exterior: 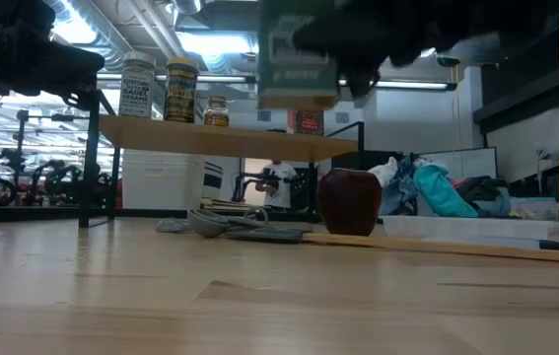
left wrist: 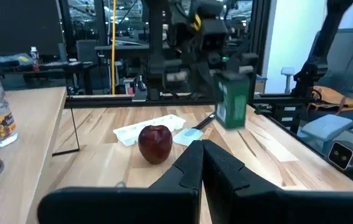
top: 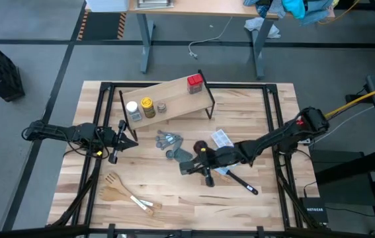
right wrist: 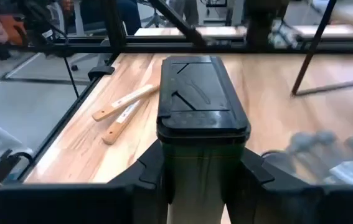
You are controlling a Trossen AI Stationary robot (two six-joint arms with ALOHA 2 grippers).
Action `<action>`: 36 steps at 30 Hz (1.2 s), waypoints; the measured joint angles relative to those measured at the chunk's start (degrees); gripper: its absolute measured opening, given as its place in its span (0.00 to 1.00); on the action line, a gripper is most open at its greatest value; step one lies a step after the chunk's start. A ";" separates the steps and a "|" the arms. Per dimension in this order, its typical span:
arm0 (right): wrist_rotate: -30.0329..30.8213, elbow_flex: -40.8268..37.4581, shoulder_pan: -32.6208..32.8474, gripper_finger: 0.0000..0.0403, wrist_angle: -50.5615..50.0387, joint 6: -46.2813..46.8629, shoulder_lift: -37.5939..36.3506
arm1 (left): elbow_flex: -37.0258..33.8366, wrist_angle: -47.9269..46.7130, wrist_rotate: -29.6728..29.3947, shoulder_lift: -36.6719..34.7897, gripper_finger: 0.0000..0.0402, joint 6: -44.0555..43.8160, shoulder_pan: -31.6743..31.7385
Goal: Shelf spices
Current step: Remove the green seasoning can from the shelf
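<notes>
The shelf [top: 174, 92] stands at the table's far side on thin black legs. On its plank stand the white-capped jar [top: 132, 109], the yellow-capped jar [top: 147, 106], the tiny jar [top: 162, 106] and the red tin [top: 194, 82]. My right gripper [top: 188, 162] hovers over the table's middle, shut on the green square tin [right wrist: 201, 106], which also shows in the low view [exterior: 297, 59] and the left wrist view [left wrist: 232, 102]. My left gripper [top: 122, 137] waits shut near the shelf's left end, touching nothing. My right gripper pinches the green tin between its two fingers [right wrist: 148, 174], one on each opposite side wall [right wrist: 169, 165], just below the lid. The fingers come roughly level from the table's right. The tin is upright and lifted clear of the table.
Grey measuring spoons [top: 167, 140] and a round dark-red apple [top: 200, 145] lie between the shelf and the right gripper. A white ice-cube tray and a black tool [top: 240, 180] lie by the right arm. Wooden utensils [top: 131, 195] lie near the front left.
</notes>
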 joint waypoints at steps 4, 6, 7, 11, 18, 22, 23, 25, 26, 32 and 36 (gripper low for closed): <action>0.18 0.00 1.39 0.26 7.65 3.98 6.44 | 0.01 0.00 0.00 0.02 0.00 -1.83 0.00; 0.66 0.01 2.13 0.26 13.12 5.77 9.55 | -0.01 0.00 0.00 0.00 0.00 -3.17 -0.01; 1.22 0.04 2.61 0.26 14.68 6.40 10.77 | -0.01 0.00 0.00 0.01 0.00 -4.19 -0.02; 5.61 0.02 4.31 0.26 19.02 7.54 15.22 | 0.00 0.00 0.00 0.02 0.00 -5.85 -0.02; 9.15 1.17 4.87 0.26 18.94 7.57 20.40 | 0.00 -0.01 0.00 0.00 0.00 -3.20 -0.02; 11.31 2.83 4.77 0.26 18.59 4.77 23.55 | 0.00 0.00 0.00 0.02 0.00 -1.36 -0.02; 11.72 3.33 4.77 0.26 19.08 4.17 24.42 | 0.00 -0.01 0.00 0.02 0.00 -1.10 -0.02; 11.91 4.35 4.77 0.26 19.45 2.72 25.70 | 0.01 -0.02 0.01 0.02 0.00 -1.05 -0.02; 12.02 5.00 4.77 0.26 19.42 1.91 26.24 | 0.00 -0.01 0.02 0.06 0.00 -1.05 -0.02; 13.68 7.17 4.77 0.48 17.33 0.03 27.07 | -0.01 -0.02 -0.04 0.73 0.00 -1.05 -0.02; 14.42 9.96 4.74 0.72 13.95 -0.12 26.90 | -0.01 0.00 -0.02 1.25 0.00 -1.49 -0.02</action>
